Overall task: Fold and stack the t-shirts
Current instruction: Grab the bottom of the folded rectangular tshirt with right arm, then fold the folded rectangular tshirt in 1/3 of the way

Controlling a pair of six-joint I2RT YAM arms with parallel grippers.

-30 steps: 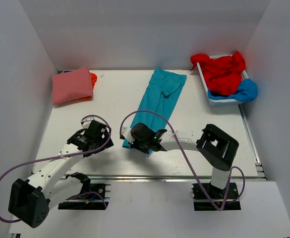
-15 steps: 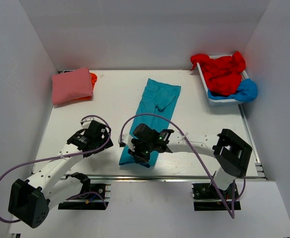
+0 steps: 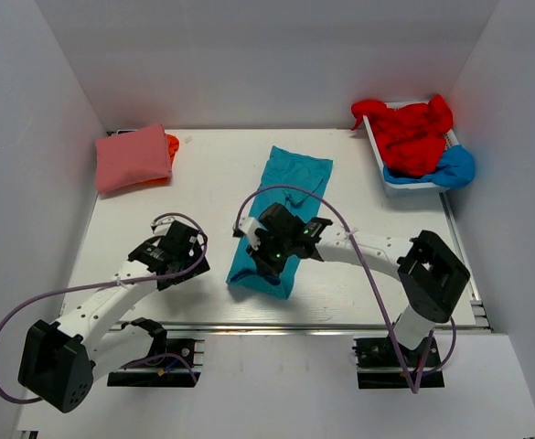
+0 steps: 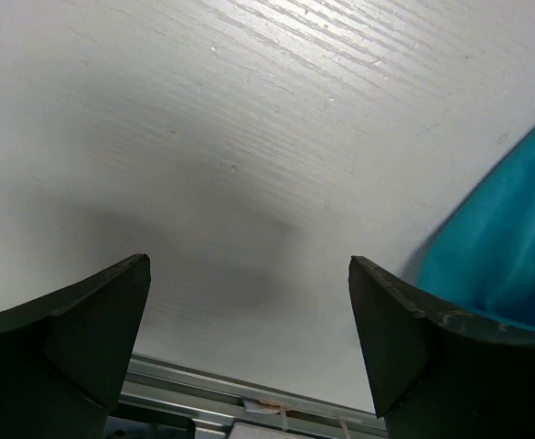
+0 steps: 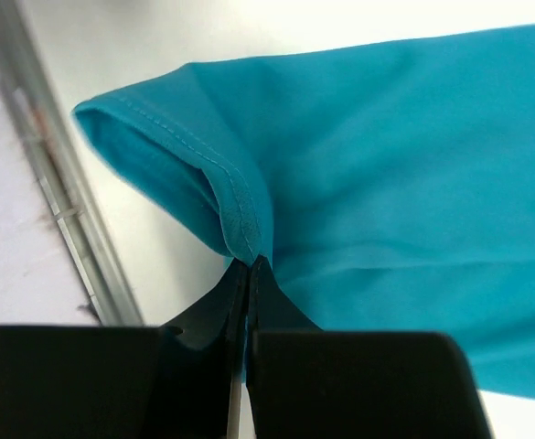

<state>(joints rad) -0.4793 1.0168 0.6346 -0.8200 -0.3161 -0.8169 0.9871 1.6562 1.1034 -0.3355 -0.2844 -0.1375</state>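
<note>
The teal t-shirt (image 3: 294, 183) lies as a long narrow strip down the middle of the table, its near end bunched up. My right gripper (image 3: 269, 256) is shut on the teal shirt's stitched hem (image 5: 240, 215) and holds it raised near the front edge; in the right wrist view the gripper (image 5: 249, 262) pinches a fold of cloth. My left gripper (image 3: 180, 251) is open and empty over bare table, left of the shirt's near end. In the left wrist view, the gripper (image 4: 249, 274) has teal cloth (image 4: 509, 247) at the right.
A folded pink shirt (image 3: 132, 157) lies on an orange one (image 3: 171, 144) at the back left. A white tray (image 3: 388, 181) at the back right holds red shirts (image 3: 413, 133) and a bright blue one (image 3: 456, 167). A metal rail (image 4: 249, 389) runs along the table's front edge.
My right gripper dragged the teal shirt toward the front edge, then moved slightly back and right with the hem. The left gripper stayed in place.
</note>
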